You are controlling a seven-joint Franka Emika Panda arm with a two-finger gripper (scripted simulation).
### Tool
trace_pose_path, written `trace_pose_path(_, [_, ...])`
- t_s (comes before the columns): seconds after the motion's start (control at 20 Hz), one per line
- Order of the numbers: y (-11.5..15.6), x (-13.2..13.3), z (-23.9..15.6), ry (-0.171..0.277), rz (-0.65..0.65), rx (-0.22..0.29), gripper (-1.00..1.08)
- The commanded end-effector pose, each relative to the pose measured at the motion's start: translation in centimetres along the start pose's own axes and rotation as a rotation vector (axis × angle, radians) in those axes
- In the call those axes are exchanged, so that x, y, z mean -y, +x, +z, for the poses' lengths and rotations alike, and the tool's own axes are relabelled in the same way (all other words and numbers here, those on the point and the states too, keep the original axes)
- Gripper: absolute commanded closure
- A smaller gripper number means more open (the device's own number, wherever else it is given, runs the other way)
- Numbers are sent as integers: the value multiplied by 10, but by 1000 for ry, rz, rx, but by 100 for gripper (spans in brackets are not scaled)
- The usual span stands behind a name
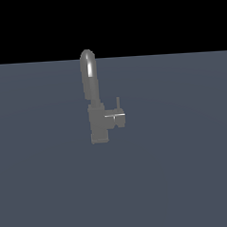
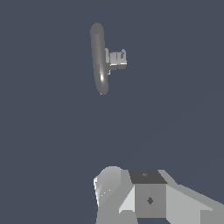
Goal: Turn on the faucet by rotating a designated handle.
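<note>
On the flat blue-grey table (image 1: 186,177) the dull grey metal faucet (image 1: 98,121) stands alone, its short cylindrical handle (image 1: 115,116) jutting toward the exterior view's right, untouched; claw (image 2: 148,197) well apart, fingers unseen, state unclear.

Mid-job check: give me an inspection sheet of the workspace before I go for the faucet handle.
Surface: flat, plain blue-grey floor, no marks seen.
Faucet: upright, arched spout above a blocky body.
Handle: short stub sticking out toward the exterior view's right, thin pin pointing up; nothing touching it.
Clutter: nothing seen.
Gripper: absent from the exterior view; the wrist view shows only part of the arm's housing, well apart from the faucet; jaws not visible.
Cables: nothing seen.
Surroundings: black backdrop above the floor.
</note>
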State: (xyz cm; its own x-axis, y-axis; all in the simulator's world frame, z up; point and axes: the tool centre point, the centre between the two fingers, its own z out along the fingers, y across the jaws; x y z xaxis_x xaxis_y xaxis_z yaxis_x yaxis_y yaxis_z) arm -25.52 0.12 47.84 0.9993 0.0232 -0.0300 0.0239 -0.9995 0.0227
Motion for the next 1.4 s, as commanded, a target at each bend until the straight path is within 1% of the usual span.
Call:
trace_pose_path(0.0, [0,0,0,0,0,0,108])
trace_pose_path(0.35, [6,1,1,15,15,17,108])
trace_pose_path(0.65, [22,2,5,54,54,59,108])
trace_pose_path(0.9, [43,2,11,105,105,115,108])
trace_pose_path(1.35, [91,1,29,226,225,248,108])
